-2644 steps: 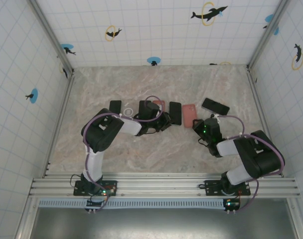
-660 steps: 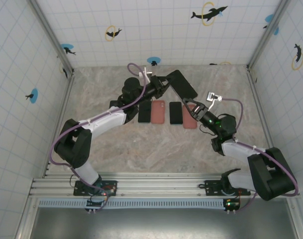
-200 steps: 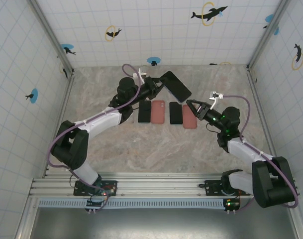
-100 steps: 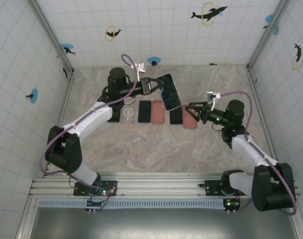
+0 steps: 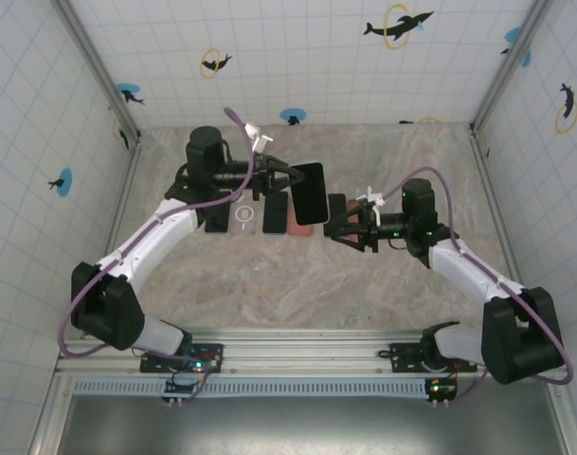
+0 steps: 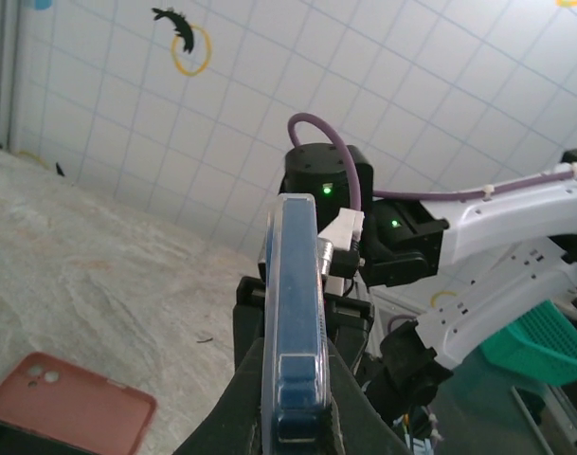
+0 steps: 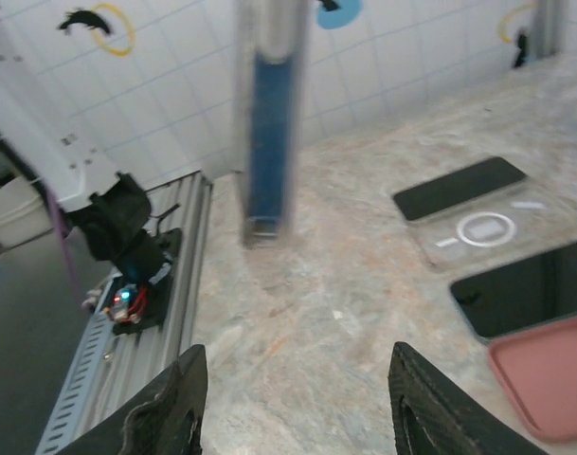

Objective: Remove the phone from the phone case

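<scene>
Clamps the left hand (image 5: 280, 177) on one end of the slim, glossy, round-cornered cased phone (image 5: 308, 192), aloft over the veined marble table (image 5: 269, 275) toward its far edge. Holds the right hand (image 5: 333, 230) near it, matte black fingers apart.

Robot test cell, lab setting. Marble-pattern table (image 5: 269, 284) enclosed on three sides by white grid-panel walls (image 5: 297, 66) bearing dolphin decals (image 5: 398, 24). Extruded aluminium rail (image 5: 307, 355) along table near edge carries arm bases (image 5: 174, 358).
</scene>
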Action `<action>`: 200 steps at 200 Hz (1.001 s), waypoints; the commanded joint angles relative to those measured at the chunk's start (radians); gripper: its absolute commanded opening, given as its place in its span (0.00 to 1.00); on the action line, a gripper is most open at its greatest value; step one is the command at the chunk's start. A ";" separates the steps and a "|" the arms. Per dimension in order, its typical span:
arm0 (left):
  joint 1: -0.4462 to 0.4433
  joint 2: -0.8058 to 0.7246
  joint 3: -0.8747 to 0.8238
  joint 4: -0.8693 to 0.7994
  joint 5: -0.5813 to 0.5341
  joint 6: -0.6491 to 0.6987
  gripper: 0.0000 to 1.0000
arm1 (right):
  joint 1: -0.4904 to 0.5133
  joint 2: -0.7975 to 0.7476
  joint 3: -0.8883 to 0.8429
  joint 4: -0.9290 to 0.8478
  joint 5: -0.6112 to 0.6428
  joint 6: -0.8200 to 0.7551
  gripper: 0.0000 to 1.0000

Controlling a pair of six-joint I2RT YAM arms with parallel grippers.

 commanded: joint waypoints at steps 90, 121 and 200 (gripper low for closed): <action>0.005 -0.028 -0.015 0.009 0.086 0.035 0.00 | 0.062 0.029 0.116 -0.046 -0.055 -0.123 0.32; 0.004 -0.035 -0.021 0.005 0.088 0.035 0.00 | 0.063 0.042 0.139 -0.099 -0.060 -0.174 0.23; 0.004 -0.057 -0.044 -0.004 0.119 0.026 0.00 | 0.085 0.038 0.207 -0.292 0.020 -0.344 0.16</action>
